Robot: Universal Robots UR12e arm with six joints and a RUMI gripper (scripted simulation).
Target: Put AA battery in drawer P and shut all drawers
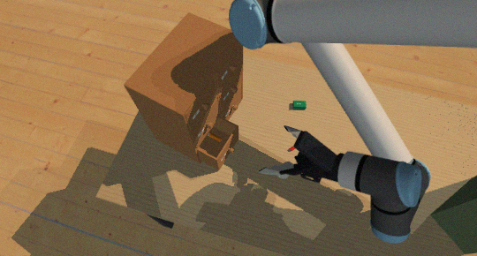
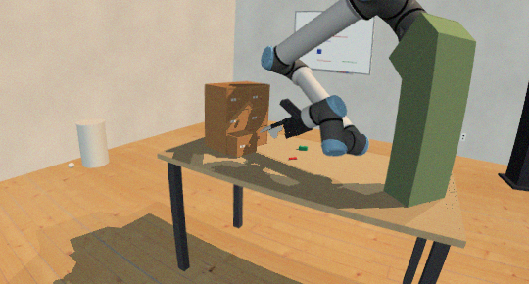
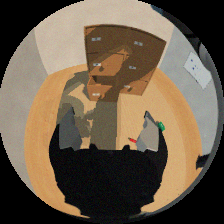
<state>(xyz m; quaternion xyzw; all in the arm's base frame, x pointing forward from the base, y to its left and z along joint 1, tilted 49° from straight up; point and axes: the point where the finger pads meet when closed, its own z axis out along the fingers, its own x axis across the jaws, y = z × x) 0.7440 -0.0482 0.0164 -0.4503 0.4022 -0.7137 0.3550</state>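
The brown chest (image 1: 165,63) (image 2: 216,116) (image 3: 150,55) stands upright with two columns of drawers. Its bottom left drawer (image 1: 211,159) (image 2: 236,145) (image 3: 102,90) is pulled out. An orange item (image 1: 215,137) lies inside it; it may be the AA battery, but it is too small to tell. The drawer labels are too small to read. The other drawers look shut, though sun patches and shadow make the middle left one hard to judge. My gripper (image 1: 273,149) (image 2: 268,131) (image 3: 109,109) is open and empty, above the table in front of the chest, with its fingers pointing toward it.
A green block (image 1: 299,105) (image 2: 303,148) (image 3: 161,126) lies on the table to the right of the chest front. A small red item (image 1: 291,148) (image 2: 292,158) (image 3: 132,140) lies nearer my gripper. The green robot pedestal (image 2: 426,118) stands at the table's far end from the chest.
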